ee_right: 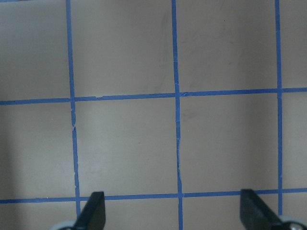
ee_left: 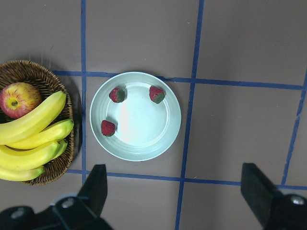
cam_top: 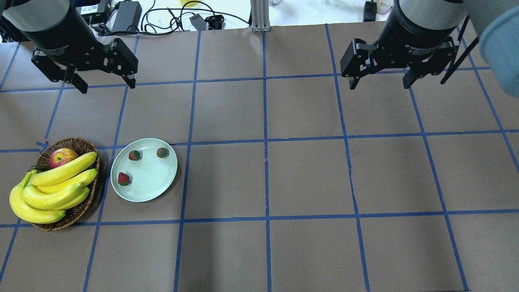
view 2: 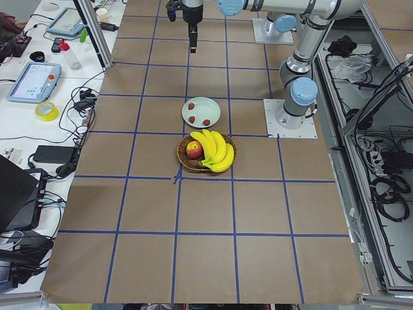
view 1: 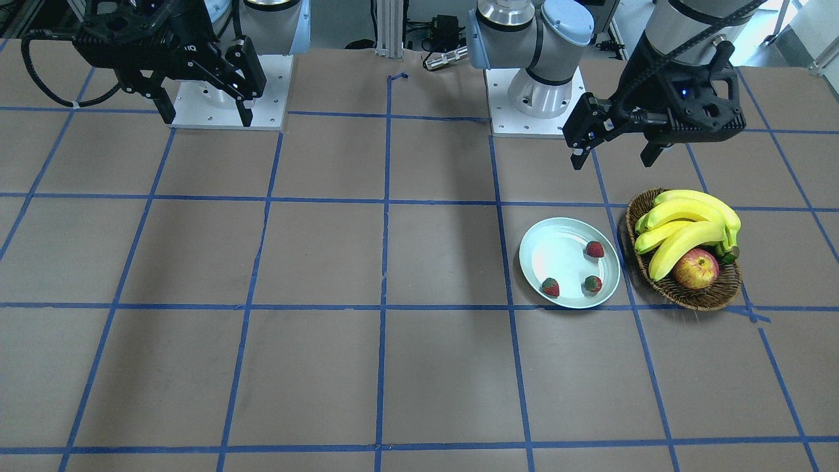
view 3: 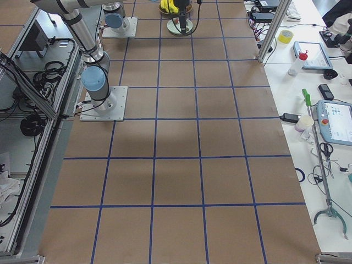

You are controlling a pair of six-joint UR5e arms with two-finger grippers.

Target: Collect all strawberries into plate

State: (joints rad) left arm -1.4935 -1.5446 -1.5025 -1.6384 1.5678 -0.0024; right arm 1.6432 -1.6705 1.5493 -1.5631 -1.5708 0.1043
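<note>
Three small red strawberries (cam_top: 134, 155) (cam_top: 162, 153) (cam_top: 123, 179) lie inside the pale mint plate (cam_top: 150, 182) on the table's left half. The left wrist view looks straight down on the plate (ee_left: 139, 134) and its strawberries (ee_left: 117, 95) (ee_left: 157, 94) (ee_left: 108, 128). My left gripper (cam_top: 108, 86) hangs open and empty, high above the table beyond the plate. My right gripper (cam_top: 379, 85) hangs open and empty over bare table on the far right. In the front-facing view the plate (view 1: 557, 252) sits below the left gripper (view 1: 613, 162); the right gripper (view 1: 208, 120) is at upper left.
A brown wicker basket (cam_top: 77, 142) with a bunch of bananas (cam_top: 52, 186) and a red-yellow apple (cam_top: 62, 157) stands right beside the plate. Blue tape lines grid the brown table. Cables and power bricks lie along the far edge.
</note>
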